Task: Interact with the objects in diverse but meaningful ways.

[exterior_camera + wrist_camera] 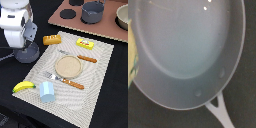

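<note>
Pale woven placemat [95, 75] under round tan wooden plate [68, 66]. Dark grey pot [92, 12] on brown board. White arm above grey frying pan [183, 50]; gripper state cannot be told. Light blue cup [47, 91], orange-brown bread loaf [51, 40], yellow banana [23, 86], flat yellow packet [86, 44] on mat.

Lying flat across the black table's [116, 102] middle, striped placemat [96, 75]; sitting along its far edge, brown board [113, 28], carrying beige bowl [123, 18].
</note>
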Motion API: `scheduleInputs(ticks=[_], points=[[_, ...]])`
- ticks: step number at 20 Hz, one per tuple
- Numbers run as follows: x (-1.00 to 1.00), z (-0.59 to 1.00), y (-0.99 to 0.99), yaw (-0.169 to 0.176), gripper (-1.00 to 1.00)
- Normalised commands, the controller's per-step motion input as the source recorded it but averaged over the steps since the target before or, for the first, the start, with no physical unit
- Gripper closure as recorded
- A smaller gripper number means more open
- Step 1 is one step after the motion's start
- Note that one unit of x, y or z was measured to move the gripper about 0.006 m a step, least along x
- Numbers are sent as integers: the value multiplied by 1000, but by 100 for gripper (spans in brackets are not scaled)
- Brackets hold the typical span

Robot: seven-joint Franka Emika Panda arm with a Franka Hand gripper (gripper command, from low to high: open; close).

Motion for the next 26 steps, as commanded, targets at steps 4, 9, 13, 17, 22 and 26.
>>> scheduleInputs(ticks=[4,9,13,17,22,26], points=[[79,-57,-449,33,-100],[106,-141,-134,4,-100],[123,-190,-83,0,-100],[110,-225,-112,0,-100],[94,-194,-133,0,-100],[74,-184,-139,0,-100]])
